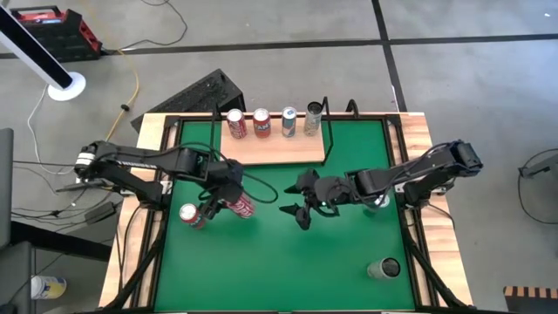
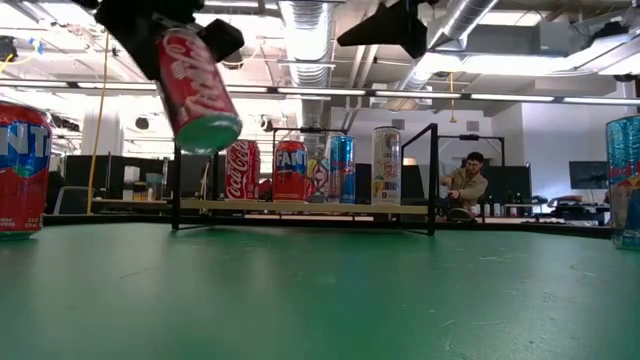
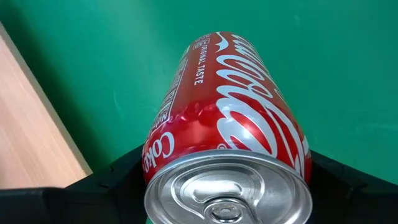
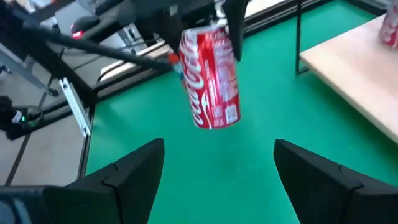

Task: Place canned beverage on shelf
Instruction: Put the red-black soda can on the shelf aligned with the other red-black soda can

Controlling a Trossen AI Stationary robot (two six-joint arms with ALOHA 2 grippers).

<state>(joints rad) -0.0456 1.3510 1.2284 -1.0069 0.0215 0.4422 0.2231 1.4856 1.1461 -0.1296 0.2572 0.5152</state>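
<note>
A red Coca-Cola can (image 1: 241, 207) hangs tilted over the green mat's left half, with my left gripper (image 1: 227, 197) shut on it. In the low view the can (image 2: 195, 85) is well above the mat. The shelf (image 1: 279, 150), a pale-wood board with black wire ends, lies at the far edge. Several cans (image 1: 261, 123) stand upright in a row on it. My right gripper (image 1: 298, 211) hovers open right of the held can, pointing at it, with nothing between its fingers (image 4: 130, 168). My left gripper pinches the can's side wall near its lid end (image 3: 155, 155) between its two fingers (image 3: 118, 177), one on each side. The fingers come slanting down from the table's left. The can hangs clear of the mat, tilted, lid end up and bottom (image 2: 210, 135) lowest.
A red Fanta can (image 1: 190, 214) stands on the mat just left of the held can. Another can (image 1: 384, 269) stands at the near right. The shelf's wire frame (image 2: 433, 180) rises at its ends. A person (image 2: 465, 185) sits in the room beyond the table.
</note>
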